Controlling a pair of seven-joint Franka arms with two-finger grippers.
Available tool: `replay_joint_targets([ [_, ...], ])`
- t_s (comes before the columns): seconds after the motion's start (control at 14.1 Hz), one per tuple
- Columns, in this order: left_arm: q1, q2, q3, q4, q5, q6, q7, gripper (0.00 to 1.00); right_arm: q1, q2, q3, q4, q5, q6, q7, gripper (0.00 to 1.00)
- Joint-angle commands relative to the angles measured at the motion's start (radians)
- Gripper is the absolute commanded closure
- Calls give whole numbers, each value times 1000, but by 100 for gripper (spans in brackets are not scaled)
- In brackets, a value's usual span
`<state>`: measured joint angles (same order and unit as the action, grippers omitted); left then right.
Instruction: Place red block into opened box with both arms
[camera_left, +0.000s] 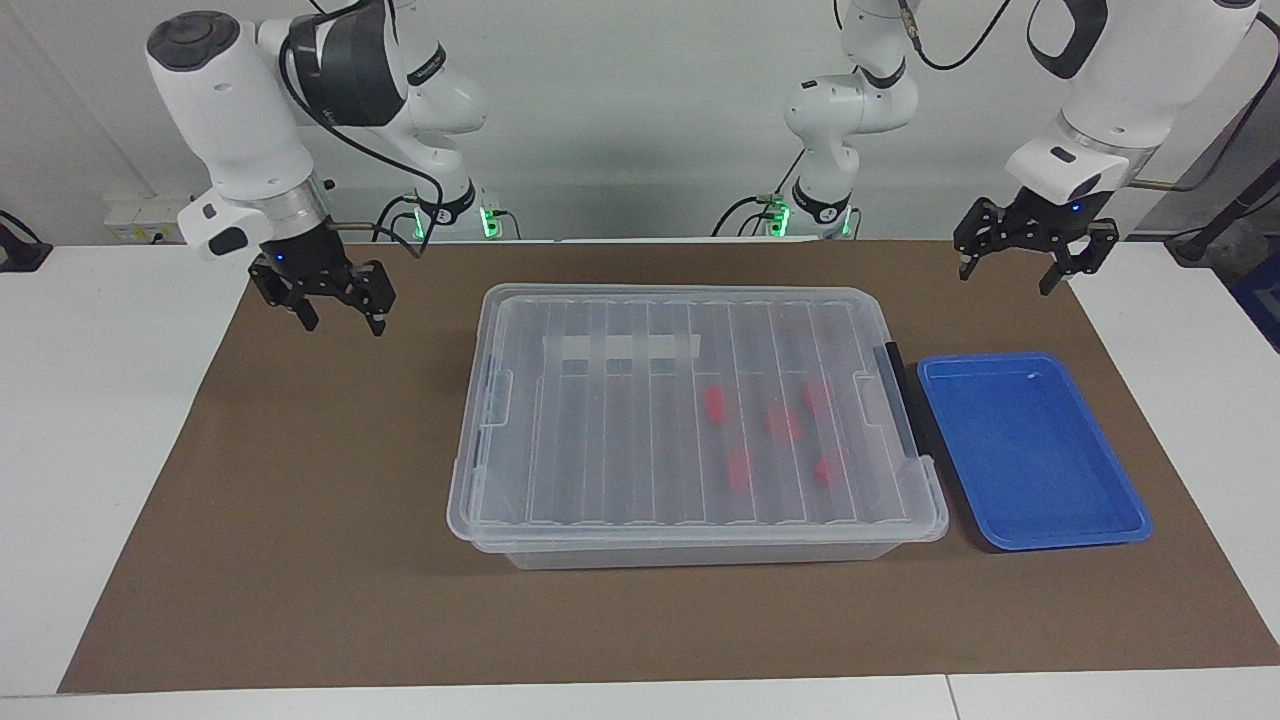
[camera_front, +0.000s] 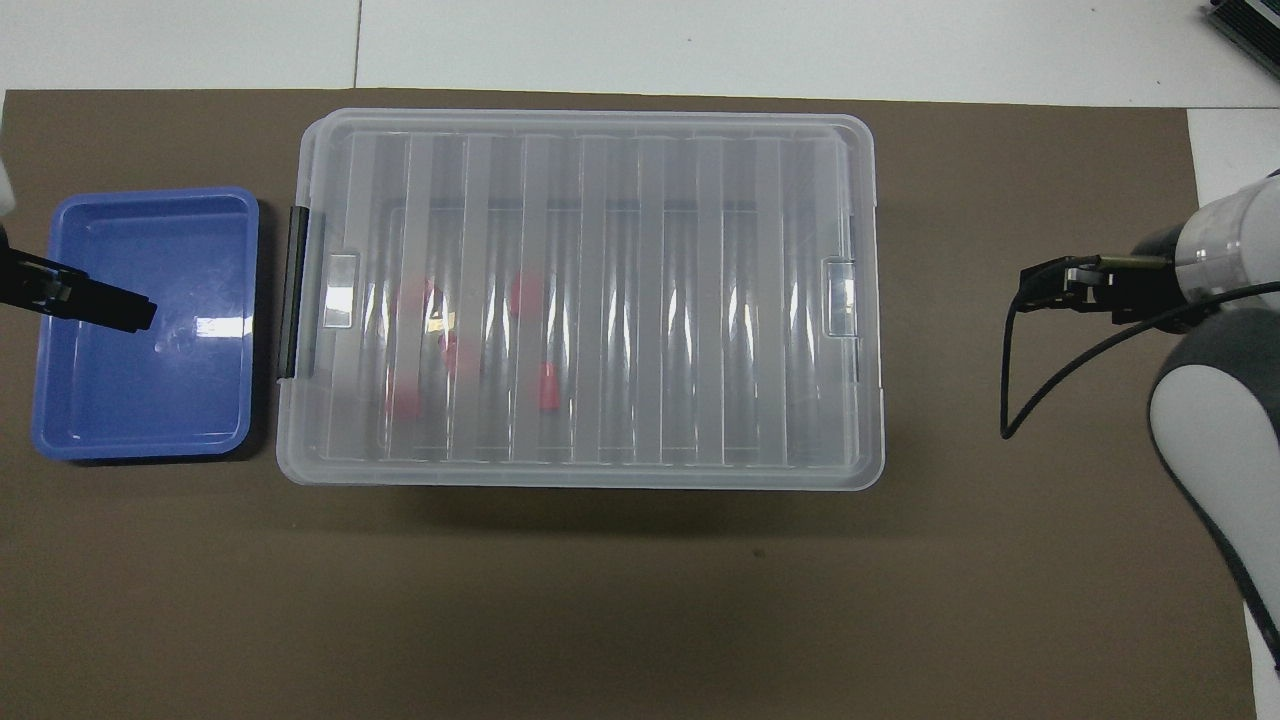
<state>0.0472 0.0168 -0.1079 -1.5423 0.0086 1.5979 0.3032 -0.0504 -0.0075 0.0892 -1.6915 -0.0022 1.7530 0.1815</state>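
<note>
The brown mat (camera_left: 300, 520) covers most of the white table (camera_left: 100, 420) in front of me, and the box (camera_left: 690, 420) sits in the middle of it with its ribbed clear lid (camera_front: 580, 300) lying flat on top, closed over the whole opening. A black end handle (camera_left: 897, 400) runs along the box's end toward my left arm, and a strip of white tape (camera_left: 620, 347) shows on the lid on the side nearer to me. Just beside that handle end lies the blue tray (camera_left: 1030, 450), close to the box but not touching it as far as I can tell. My right arm (camera_left: 240, 110) is raised over the mat at its own end of the table, well apart from the box, and my right gripper (camera_left: 340, 318) hangs there with its fingers (camera_left: 378, 322) spread wide and nothing between them. My left gripper (camera_left: 1005, 275) hangs in the air over the tray, also spread wide and holding nothing. Through the lid I see five red blocks (camera_left: 770, 435) lying on the box's floor, gathered in the half toward the handle; the red block (camera_left: 714, 403) I mean is the one closest to the box's middle, with the other four near it.
</note>
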Motion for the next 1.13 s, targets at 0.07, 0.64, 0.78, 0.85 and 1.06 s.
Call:
replay_joint_targets([
  [0.07,8,-14,2,-18,-15,5,17,0,-13,30,6,154,-15,-156,12,0],
  [0.64,7,-14,2,-18,-15,5,19,0,3,23,7,159,-13,-253,12,0],
  [0.78,7,-14,1,-18,-15,5,17,0,4,6,7,133,-13,-242,13,0],
  [0.85,6,-12,2,-18,-15,5,17,0,4,3,7,128,-13,-241,13,0],
  [1.06,8,-14,2,-18,-15,5,17,0,7,-2,9,119,-15,-238,16,0],
])
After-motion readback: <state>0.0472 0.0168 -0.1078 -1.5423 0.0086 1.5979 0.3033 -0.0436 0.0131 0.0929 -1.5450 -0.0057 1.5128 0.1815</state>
